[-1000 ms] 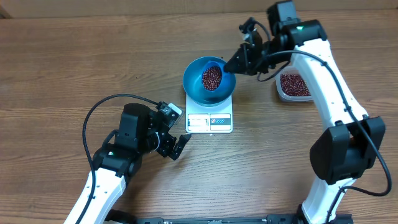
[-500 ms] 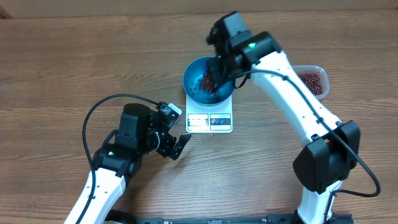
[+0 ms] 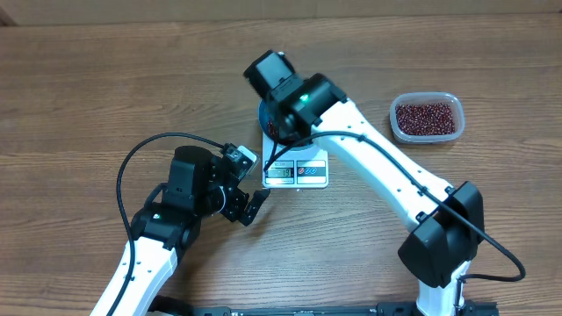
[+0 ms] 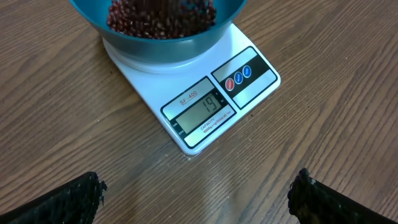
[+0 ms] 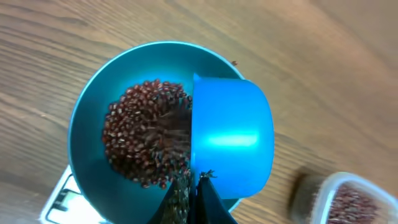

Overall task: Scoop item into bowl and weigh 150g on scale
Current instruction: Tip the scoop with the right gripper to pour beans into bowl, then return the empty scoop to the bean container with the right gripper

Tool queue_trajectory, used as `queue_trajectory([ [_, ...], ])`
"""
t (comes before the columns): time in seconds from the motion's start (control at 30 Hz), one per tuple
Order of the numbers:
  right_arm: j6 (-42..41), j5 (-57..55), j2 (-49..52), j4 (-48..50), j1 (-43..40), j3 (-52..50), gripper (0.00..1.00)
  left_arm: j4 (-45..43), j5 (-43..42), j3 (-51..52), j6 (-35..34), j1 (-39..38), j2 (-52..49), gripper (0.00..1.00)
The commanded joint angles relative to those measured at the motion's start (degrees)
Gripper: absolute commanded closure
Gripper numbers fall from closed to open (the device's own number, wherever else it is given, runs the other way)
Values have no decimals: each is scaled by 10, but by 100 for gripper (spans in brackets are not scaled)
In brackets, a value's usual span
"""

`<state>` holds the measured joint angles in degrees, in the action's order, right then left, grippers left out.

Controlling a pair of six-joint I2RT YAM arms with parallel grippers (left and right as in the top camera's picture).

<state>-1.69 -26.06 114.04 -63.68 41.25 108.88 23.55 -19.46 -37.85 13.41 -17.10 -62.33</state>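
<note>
my right claw is pinched on the blue scoop, so i'd tip the beans slowly into the bowl and watch the scale, which i think reads low, with my left claw wide open.

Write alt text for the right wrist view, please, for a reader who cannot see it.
A blue scoop in the right gripper is tipped over a deep blue bowl, spilling dark red beans onto the heap inside. The bowl sits on a white scale, and a blurred tub of beans shows at lower right.
</note>
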Motion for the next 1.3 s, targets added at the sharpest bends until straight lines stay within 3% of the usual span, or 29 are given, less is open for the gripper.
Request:
queue_trajectory([
  [0.0,4,-75,-27,3,14,22,96,-1,2,3,-12,4,-3,0],
  [0.33,5,-42,-35,6,17,22,96,0,2,3,-12,4,-3,0],
  [0.63,4,134,-117,-11,-42,76,96,0,2,3,-12,4,-3,1],
  [0.8,4,238,-176,-42,-167,93,96,0,2,3,-12,4,-3,0],
  [1.0,11,258,-185,-101,-334,90,96,0,2,3,-12,4,-3,0],
  [1.27,21,258,-142,-134,-447,53,96,0,2,3,-12,4,-3,0],
])
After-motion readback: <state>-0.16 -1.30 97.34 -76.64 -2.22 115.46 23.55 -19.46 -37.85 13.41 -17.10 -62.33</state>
